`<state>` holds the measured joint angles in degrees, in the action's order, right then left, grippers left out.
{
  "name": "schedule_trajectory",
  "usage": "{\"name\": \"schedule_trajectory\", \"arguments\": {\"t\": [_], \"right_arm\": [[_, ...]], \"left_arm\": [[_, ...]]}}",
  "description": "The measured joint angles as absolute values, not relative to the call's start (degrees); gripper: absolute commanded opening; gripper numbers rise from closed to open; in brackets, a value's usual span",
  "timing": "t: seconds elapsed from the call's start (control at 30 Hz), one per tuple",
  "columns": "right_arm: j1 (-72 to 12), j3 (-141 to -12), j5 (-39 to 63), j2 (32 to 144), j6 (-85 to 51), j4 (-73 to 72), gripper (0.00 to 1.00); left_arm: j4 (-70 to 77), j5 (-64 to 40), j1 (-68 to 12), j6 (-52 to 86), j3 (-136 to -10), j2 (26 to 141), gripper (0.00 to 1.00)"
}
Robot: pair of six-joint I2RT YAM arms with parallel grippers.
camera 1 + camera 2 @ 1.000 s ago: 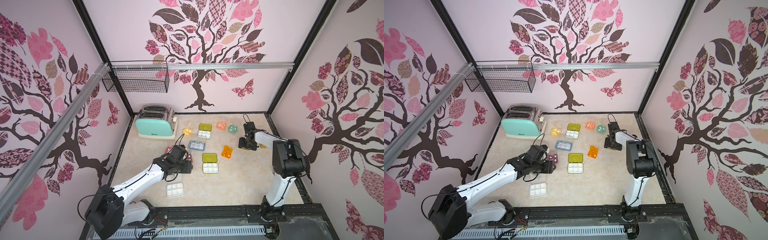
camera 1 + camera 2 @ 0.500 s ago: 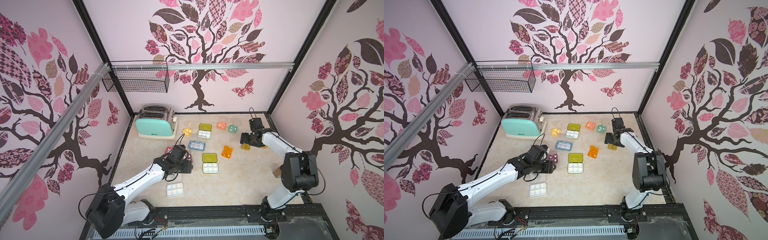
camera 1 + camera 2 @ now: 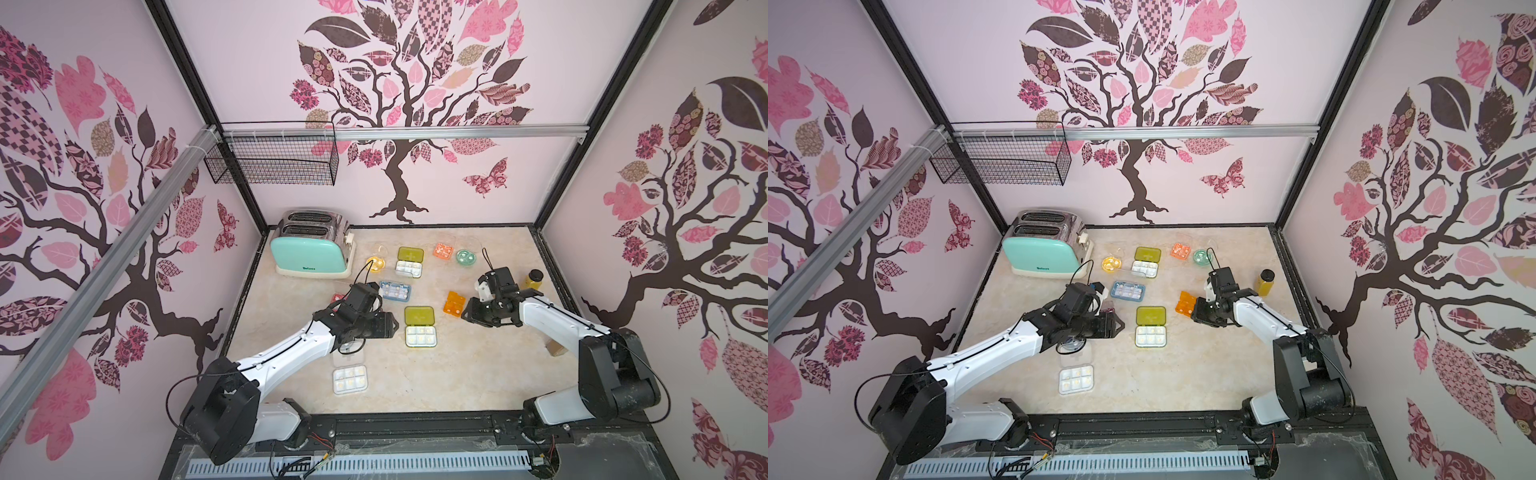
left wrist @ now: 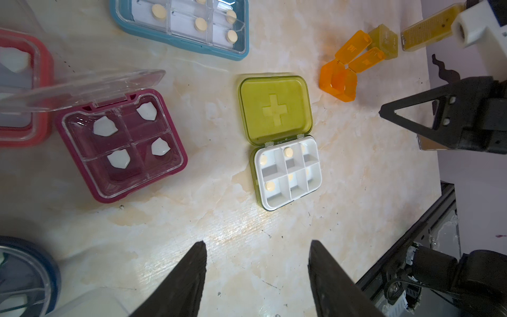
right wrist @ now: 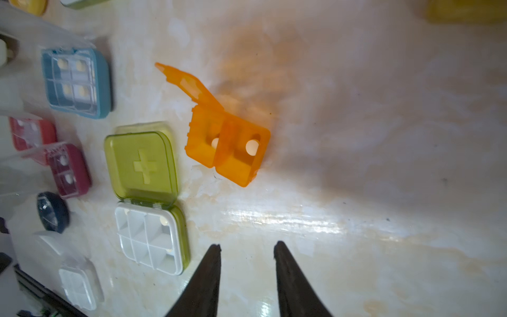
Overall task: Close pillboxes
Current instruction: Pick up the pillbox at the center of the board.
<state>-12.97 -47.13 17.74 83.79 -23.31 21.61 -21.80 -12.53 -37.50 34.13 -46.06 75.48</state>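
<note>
In both top views the right pincer (image 3: 467, 313) hangs just beside the orange pillbox (image 3: 454, 303), near mid-desk (image 3: 478, 374). The left pincer (image 3: 1117, 324) sits near the yellow-green pillbox (image 3: 1150, 328) without touching it. Though the arms are by different boxes, they could probably clash if each goes for that box. The white pillbox (image 3: 350, 379) lies open nearer the robot, close to the dark blue round one.

In the left wrist view the left pincer is spread and empty above bare desk. The yellow-green pillbox lies open, its lid flat on the desk. A finger may skid over the lid instead of getting under it, and so drag the box. Its white six-cell tray holds a few pale pills. The maroon pillbox (image 4: 120, 145) has four cells, each with a white piece. Its clear lid stands raised, where a passing arm could knock it. The blue pillbox (image 4: 181, 24) holds pale round pills in open cells, its clear lid raised.

In the right wrist view the right pincer is narrowly parted and grips nothing. The orange pillbox has a flap raised and shows two cells, each with a white pill. It looks light and stands loose, so a sideways push on the flap would likely slide or tip it and spill the pills.
</note>
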Motion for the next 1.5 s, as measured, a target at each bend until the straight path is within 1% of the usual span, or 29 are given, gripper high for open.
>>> {"name": "schedule_trajectory", "arguments": {"t": [0.2, 0.4, 0.8, 0.9, 1.07, 1.3, 1.5], "right_arm": [[-12.97, -47.09, 17.19, 86.17, -25.56, 15.42, 0.35], [-12.97, -47.18, 16.73, 89.84, -25.98, 13.41, 0.34], [-12.97, -48.47, 14.61, 93.54, -25.65, 12.16, 0.25], [-12.97, -48.66, 14.13, 94.37, -25.67, 11.88, 0.18], [-12.97, -48.82, 13.39, 94.48, -25.34, 11.79, 0.16], [-12.97, -49.5, 12.25, 94.35, -24.23, 12.91, 0.1], [-12.97, -49.5, 10.9, 90.96, -22.94, 16.03, 0.07]], "left_arm": [[-21.91, -12.49, -37.5, 34.65, -44.82, 74.04, 0.62], [-21.69, -12.82, -37.52, 34.65, -44.82, 73.95, 0.62], [-21.04, -14.31, -37.52, 34.48, -44.84, 76.31, 0.62], [-21.06, -14.33, -37.52, 34.37, -44.84, 76.44, 0.62], [-21.08, -14.39, -37.5, 34.13, -44.84, 76.44, 0.62], [-21.1, -14.39, -37.5, 34.06, -44.84, 76.44, 0.62], [-21.17, -14.22, -37.5, 34.06, -44.84, 76.44, 0.62]]}}
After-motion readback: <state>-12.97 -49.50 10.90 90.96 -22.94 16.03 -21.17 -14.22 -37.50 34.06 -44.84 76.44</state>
